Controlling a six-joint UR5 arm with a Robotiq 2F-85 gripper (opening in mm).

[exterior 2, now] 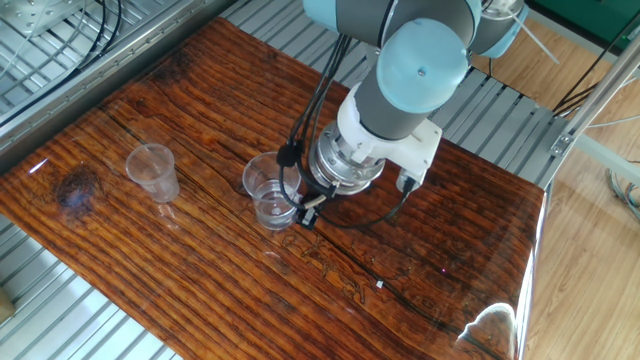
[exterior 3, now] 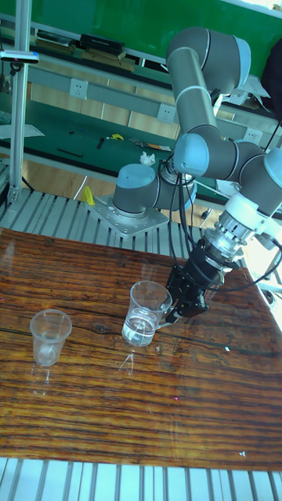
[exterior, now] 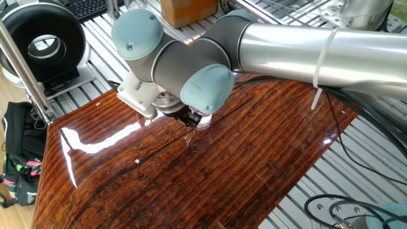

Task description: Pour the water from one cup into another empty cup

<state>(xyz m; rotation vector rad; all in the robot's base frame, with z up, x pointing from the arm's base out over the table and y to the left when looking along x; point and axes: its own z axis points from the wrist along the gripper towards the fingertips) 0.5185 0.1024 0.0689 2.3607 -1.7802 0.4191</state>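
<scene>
The mug stood upright on the table, away from its edges, with a little water in its bottom, and the small cup stood upright well apart from it, nearer a table edge. The gripper was low at the mug's side with its dark fingers at the handle. Whether they were clamped on it could not be told.

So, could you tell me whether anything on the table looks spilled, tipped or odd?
Nothing stands out: the wide clear glass mug and small clear tapered cup both stand upright on the glossy wooden tabletop, with no puddle visible.
</scene>
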